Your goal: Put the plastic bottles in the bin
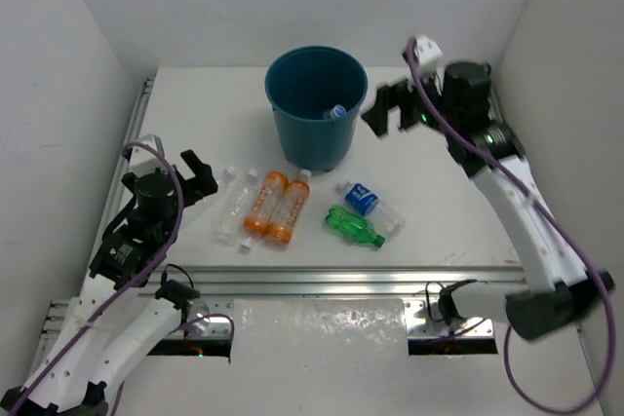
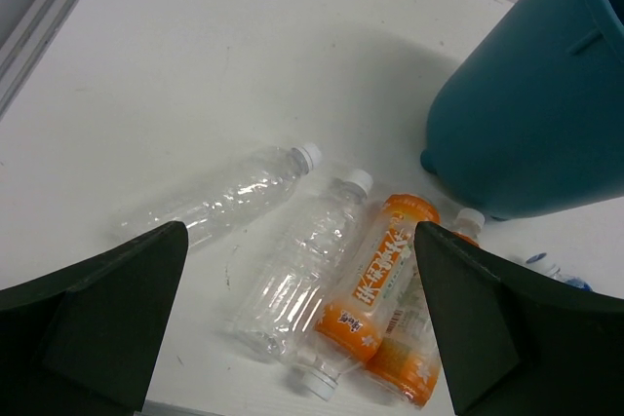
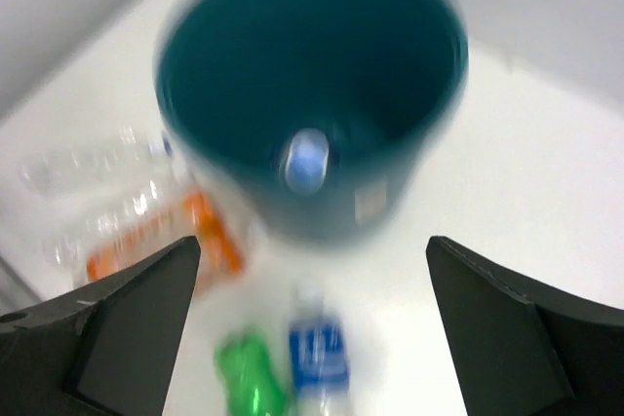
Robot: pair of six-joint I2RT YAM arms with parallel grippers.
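In the bin point(image 1: 312, 138) lies one bottle point(image 1: 334, 112); six more wait on the table point(image 1: 195, 114). The left gripper point(image 1: 203, 170) and right gripper point(image 1: 390, 114) hang spread, empty.

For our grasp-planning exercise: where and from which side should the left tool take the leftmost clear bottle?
Mid-body, from above, closing across its width: the clear bottle lies flat, angled away from the next bottle, so both long sides seem free.
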